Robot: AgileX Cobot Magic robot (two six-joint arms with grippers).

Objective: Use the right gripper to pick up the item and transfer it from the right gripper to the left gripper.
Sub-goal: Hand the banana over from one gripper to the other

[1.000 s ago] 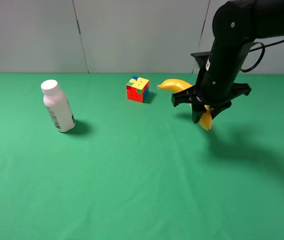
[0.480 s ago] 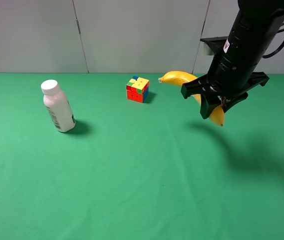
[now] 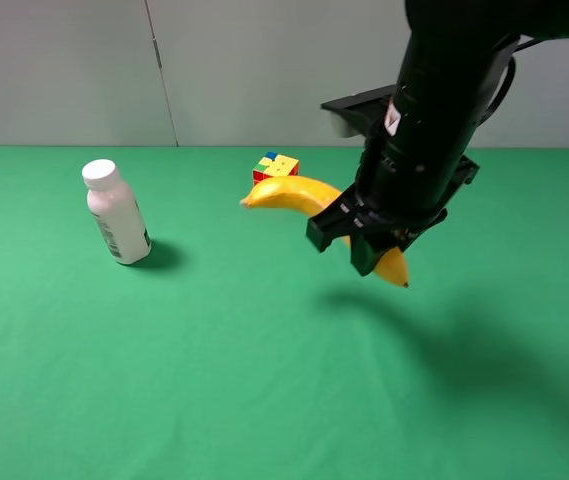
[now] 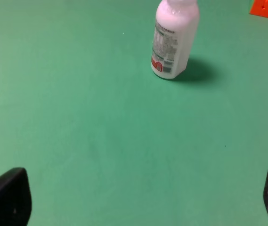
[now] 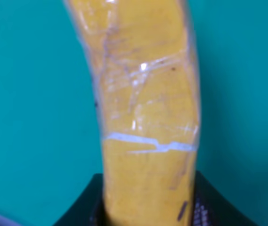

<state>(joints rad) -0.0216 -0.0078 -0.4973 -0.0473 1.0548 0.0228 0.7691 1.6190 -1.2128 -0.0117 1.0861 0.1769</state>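
Note:
My right gripper [image 3: 364,238] is shut on the yellow banana [image 3: 294,193] and holds it in the air above the green table, in front of the puzzle cube. One end of the banana points left, the other sticks out below the jaws. The right wrist view shows the banana [image 5: 145,113] filling the frame between the black fingertips [image 5: 204,205]. My left gripper [image 4: 138,197] is out of the exterior view. Its two black fingertips [image 4: 6,197] show far apart and empty in the left wrist view, above bare green cloth.
A white plastic bottle [image 3: 116,212] stands on the left of the green table [image 3: 214,360]; it also shows in the left wrist view [image 4: 174,37]. A multicoloured puzzle cube [image 3: 276,167] sits at the back centre, partly behind the banana.
My right arm has swung left and toward the camera with the banana in its jaws. The banana now hangs in front of the cube. The bottle and cube have not moved.

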